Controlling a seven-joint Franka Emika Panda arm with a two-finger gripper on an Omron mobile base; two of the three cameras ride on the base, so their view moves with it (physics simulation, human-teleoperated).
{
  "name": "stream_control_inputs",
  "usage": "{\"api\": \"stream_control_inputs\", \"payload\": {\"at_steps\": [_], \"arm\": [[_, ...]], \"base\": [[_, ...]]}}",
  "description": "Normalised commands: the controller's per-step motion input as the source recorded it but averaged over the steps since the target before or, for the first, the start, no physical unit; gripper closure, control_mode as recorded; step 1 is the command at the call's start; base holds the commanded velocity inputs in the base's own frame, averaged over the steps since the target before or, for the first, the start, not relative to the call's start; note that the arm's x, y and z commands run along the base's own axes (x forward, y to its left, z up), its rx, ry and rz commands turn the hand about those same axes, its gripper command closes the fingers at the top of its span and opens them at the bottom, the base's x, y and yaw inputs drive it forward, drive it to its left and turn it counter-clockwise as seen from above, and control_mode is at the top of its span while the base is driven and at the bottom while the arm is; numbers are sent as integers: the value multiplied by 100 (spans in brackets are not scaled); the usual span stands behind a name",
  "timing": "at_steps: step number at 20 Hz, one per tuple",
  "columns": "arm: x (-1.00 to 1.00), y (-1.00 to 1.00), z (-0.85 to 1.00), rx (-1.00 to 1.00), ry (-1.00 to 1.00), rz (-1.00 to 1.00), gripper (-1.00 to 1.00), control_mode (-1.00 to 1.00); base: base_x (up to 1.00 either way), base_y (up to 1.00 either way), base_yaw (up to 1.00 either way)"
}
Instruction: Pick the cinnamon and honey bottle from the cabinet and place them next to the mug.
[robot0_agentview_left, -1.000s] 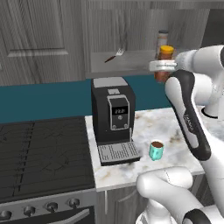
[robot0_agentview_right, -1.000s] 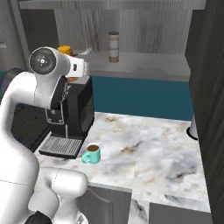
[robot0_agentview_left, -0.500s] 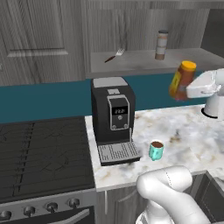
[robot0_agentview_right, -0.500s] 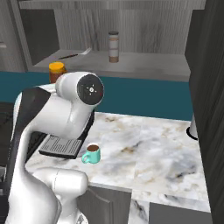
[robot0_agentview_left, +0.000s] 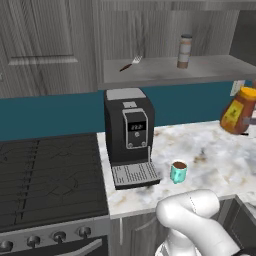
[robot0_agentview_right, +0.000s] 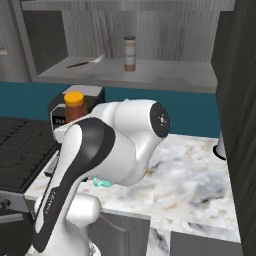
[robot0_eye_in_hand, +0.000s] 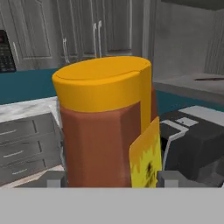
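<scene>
Between its fingers, claw (robot0_eye_in_hand: 107, 179) grips the honey bottle (robot0_eye_in_hand: 107, 122).

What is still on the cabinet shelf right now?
The cinnamon stands upright on the shelf, and a fork lies toward its other end. The honey bottle is off it, over the counter.

The marble counter (robot0_agentview_left: 220, 155) bears the mug (robot0_agentview_left: 178, 171) and a coffee machine (robot0_agentview_left: 128, 136).
</scene>
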Motion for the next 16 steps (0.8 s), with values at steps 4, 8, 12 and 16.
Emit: {"api": "stream_control_inputs", "payload": {"at_steps": [4,8,12,16], "arm": [[-11,-23,-59,0,19,2,100,-100],[3,0,-82,-2,34,0,100,-100],[14,-1,-91,0,30,0,100,-100],[1,-8,-86,0,14,-1,100,-100]], "base": [[0,0,0],[0,0,0],[0,0,0],[0,0,0]]}}
